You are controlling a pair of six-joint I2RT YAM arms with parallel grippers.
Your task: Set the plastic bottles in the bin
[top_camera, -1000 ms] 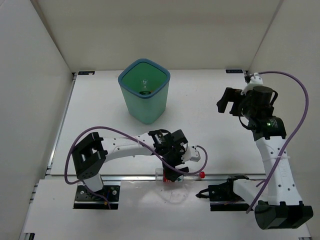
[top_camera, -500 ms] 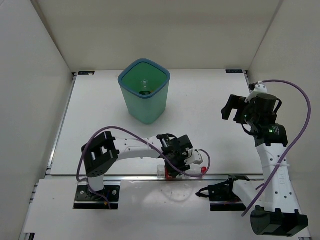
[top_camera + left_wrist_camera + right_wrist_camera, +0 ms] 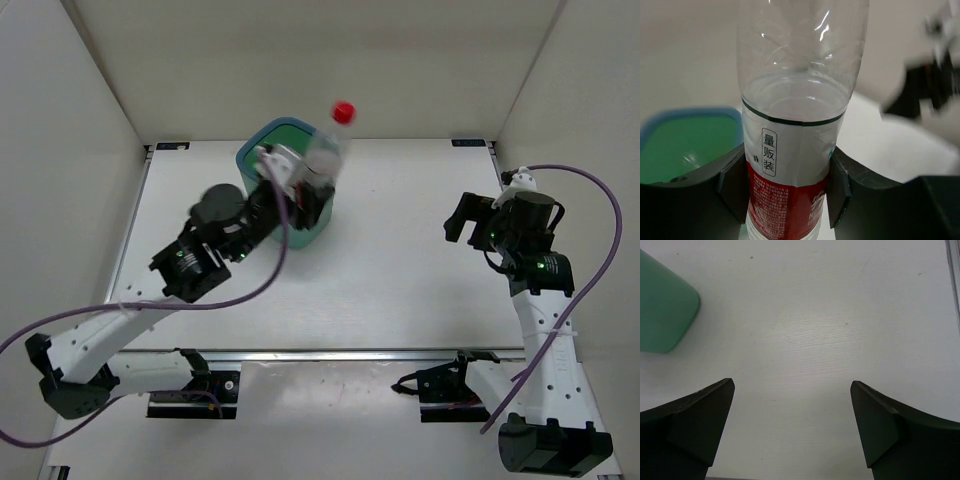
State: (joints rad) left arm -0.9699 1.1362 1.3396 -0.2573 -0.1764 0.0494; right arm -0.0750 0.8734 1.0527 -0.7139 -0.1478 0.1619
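L fingers (image 3: 305,195) clamped on the bottle (image 3: 792,130), one pad each side of the red-and-white label, low on the body. Firm grip, plain to see in the L wrist cam.

Top cam: the bottle's up over the bin (image 3: 285,123), across its 3 o'clock side. It's tilted, red cap (image 3: 343,111) pointing toward 1 o'clock, out past the far rim. Clear body, a bit blurred.

From the L wrist, the bin's blue rim & green inside sit at 8 o'clock of the bottle, lower down. The bin stands upright on the table (image 3: 400,260), far side, approx 11 o'clock from the arm bases.

R fingers (image 3: 462,215) spread wide, holding nothing, just table under them. They hang over the table's 3 o'clock side, well apart from the bin. The R wrist cam catches a corner of the bin wall at its 10 o'clock.
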